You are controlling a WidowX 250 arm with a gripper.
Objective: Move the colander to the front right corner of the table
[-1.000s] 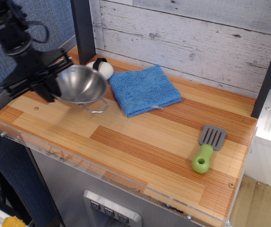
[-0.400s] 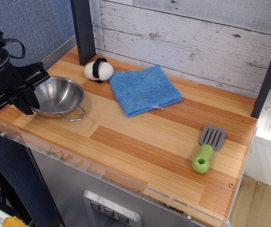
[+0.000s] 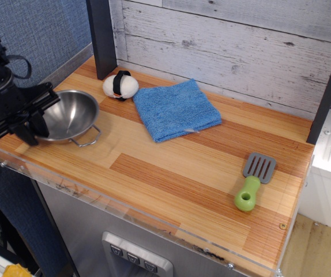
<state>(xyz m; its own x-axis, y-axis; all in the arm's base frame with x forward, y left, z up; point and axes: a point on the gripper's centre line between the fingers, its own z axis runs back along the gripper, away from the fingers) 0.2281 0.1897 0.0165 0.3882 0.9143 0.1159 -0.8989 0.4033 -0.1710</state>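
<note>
The colander (image 3: 70, 112), a shiny steel bowl with a wire loop handle (image 3: 88, 138) facing front, rests at the left end of the wooden table (image 3: 171, 173), close to the front left corner. My gripper (image 3: 34, 122) is black and comes in from the left edge. Its fingers are closed over the colander's left rim, and that part of the rim is hidden behind them. The colander looks slightly tipped toward the gripper.
A folded blue cloth (image 3: 176, 108) lies at back centre. A white toy with a black band (image 3: 120, 85) sits behind the colander. A grey-and-green spatula (image 3: 252, 182) lies near the front right. Dark posts (image 3: 101, 34) stand at the back left and right.
The gripper carried the colander from a raised, tilted position near the cloth leftward and down to the table's left end. In the last half second it shifted slightly further left.
</note>
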